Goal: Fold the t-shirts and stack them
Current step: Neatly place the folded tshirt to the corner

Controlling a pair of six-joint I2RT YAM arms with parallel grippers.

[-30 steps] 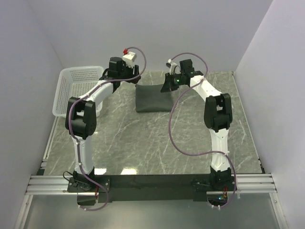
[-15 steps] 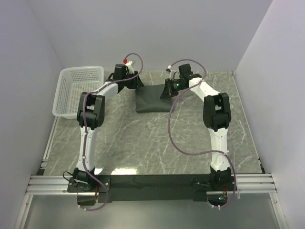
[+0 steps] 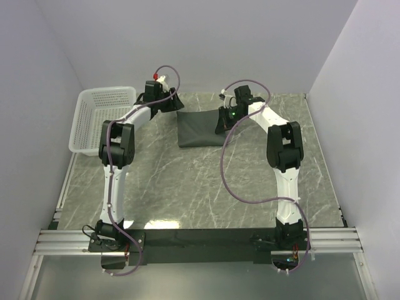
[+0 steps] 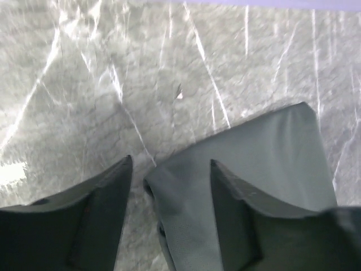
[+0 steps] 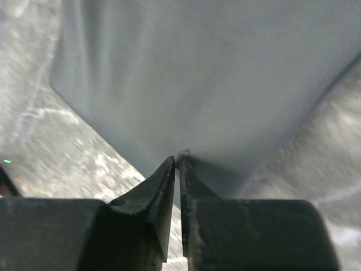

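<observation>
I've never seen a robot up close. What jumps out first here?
A dark folded shirt lies at the far middle of the marble table, and the white left arm and right arm both reach to it. The right fingers are shut over its edge; the left fingers stand open astride a corner. A white basket sits far left.

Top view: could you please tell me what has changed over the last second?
The left gripper dropped to the shirt's far left corner, open astride it. The right gripper came down, still shut, over its right edge. The shirt and basket stayed put.
</observation>
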